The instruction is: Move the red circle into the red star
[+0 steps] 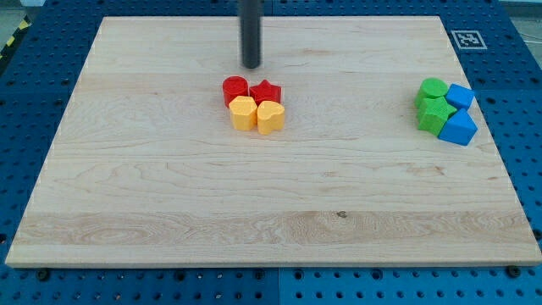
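Tip [251, 65] of rod, no jaws to open or shut, is low, just behind red circle [235, 88], apart from it | circle already touching red star [265, 91], so task looks nearly done | yellow blocks [257, 114] crowd below, shapes unclear | green and blue blocks [445, 110] well apart, right | rod's upper part cut off

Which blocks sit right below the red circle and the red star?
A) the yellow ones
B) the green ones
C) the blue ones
A: two yellow blocks lie packed just under the red circle and red star; the green and blue ones are far at the view's right.
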Controlling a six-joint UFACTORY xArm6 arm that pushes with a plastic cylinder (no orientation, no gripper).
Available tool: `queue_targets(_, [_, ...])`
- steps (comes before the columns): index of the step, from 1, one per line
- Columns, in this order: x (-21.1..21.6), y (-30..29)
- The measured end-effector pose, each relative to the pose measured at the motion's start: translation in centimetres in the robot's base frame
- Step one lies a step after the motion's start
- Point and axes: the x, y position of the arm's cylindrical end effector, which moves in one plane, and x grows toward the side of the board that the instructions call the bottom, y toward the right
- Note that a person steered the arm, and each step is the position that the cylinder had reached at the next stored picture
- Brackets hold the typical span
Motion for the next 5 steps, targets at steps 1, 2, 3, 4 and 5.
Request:
queue_targets(1, [3.6, -3.8])
queue_targets(2, [6.4, -3.4])
queue_targets(3, [7.5, -0.7])
queue_targets(4, [7.6, 2.2])
queue_targets(5, [7.6, 2.5])
